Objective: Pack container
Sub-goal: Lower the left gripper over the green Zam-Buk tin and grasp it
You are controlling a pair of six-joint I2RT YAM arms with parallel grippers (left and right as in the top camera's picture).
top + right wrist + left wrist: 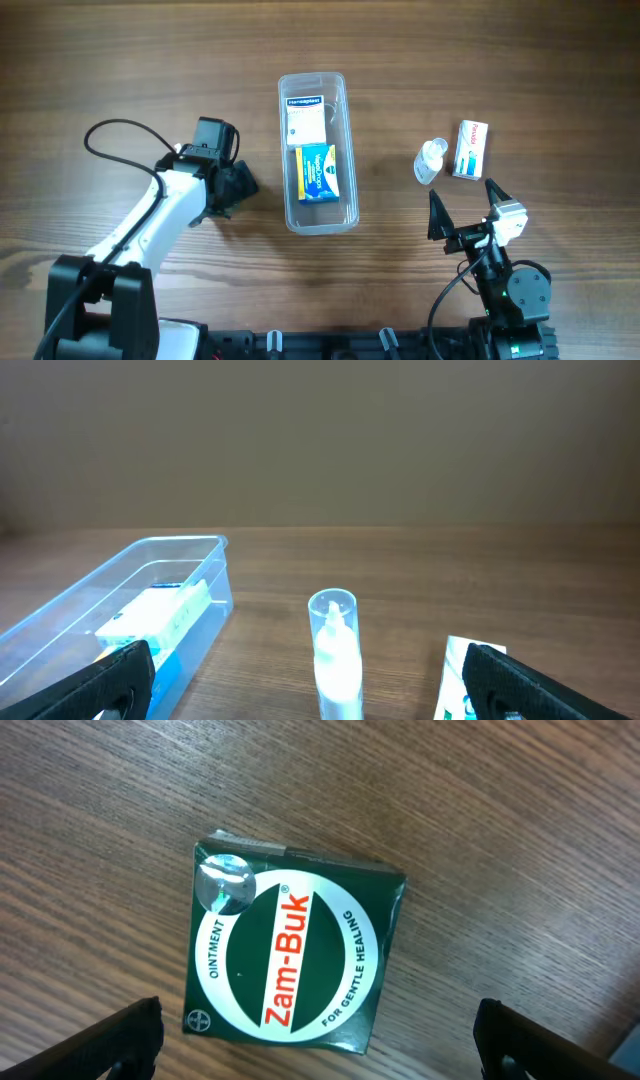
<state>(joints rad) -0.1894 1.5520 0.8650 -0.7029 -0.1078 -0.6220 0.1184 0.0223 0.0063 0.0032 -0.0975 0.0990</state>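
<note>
The container (349,140), a long clear tub, lies at the table's middle and holds a white box (308,120) and a blue and yellow box (318,172). My left gripper (238,186) is open to the left of it. In the left wrist view its fingers (318,1025) straddle a green Zam-Buk box (290,955) lying flat on the wood; this box is hidden in the overhead view. My right gripper (461,192) is open and empty, just in front of a small clear bottle (430,160) and a white box (470,148). The right wrist view shows the bottle (335,650) between the open fingers (307,670).
In the right wrist view the container (150,545) is at the left and the white box (465,675) at the lower right. The table is brown wood. Cables and the arm bases run along the near edge.
</note>
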